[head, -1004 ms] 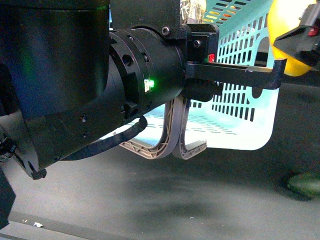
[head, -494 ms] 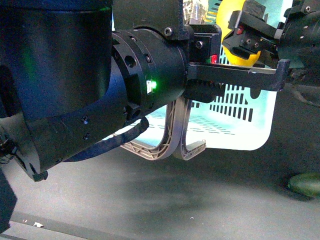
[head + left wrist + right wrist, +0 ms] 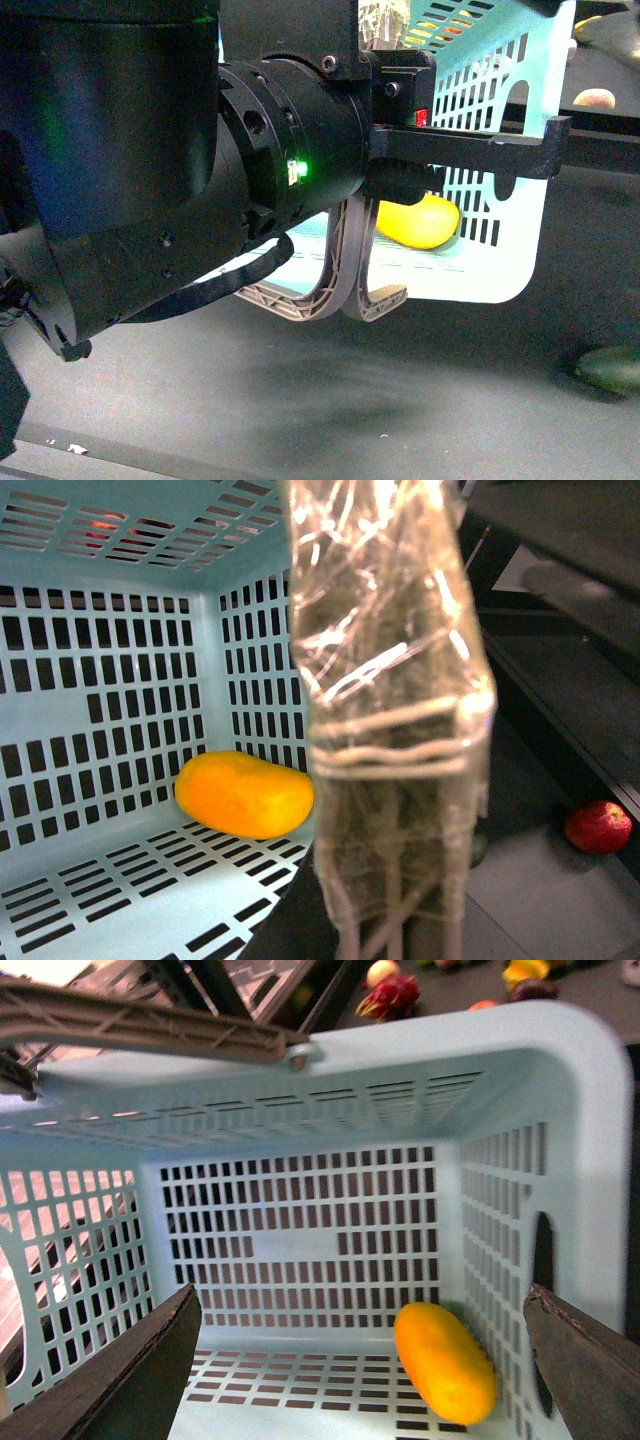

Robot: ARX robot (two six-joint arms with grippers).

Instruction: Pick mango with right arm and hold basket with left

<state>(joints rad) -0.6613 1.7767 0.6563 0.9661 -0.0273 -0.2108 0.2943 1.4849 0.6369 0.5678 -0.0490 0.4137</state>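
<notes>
The turquoise basket [image 3: 497, 272] stands on the dark table, its grey-brown handles [image 3: 340, 280] hanging down in front. The yellow-orange mango [image 3: 415, 222] lies on the basket's slotted floor, free of both grippers. It also shows in the left wrist view [image 3: 243, 793] and the right wrist view [image 3: 444, 1362]. My left gripper [image 3: 520, 160] is shut on the basket's side wall; one tape-wrapped finger [image 3: 390, 780] fills the left wrist view. My right gripper [image 3: 355, 1380] is open above the basket's inside [image 3: 300, 1240], the mango below, nearer one finger. It is almost out of the front view.
A dark green fruit [image 3: 608, 368] lies on the table at the front right. A red fruit [image 3: 598, 827] lies outside the basket. A pink dragon fruit [image 3: 392, 995] and other fruit lie beyond the basket's far rim. My bulky left arm [image 3: 150, 180] blocks the front view's left.
The right gripper carried the mango over the basket and let it go. The mango now lies on the basket floor, and the right gripper has almost left the front view. The left arm held still.
</notes>
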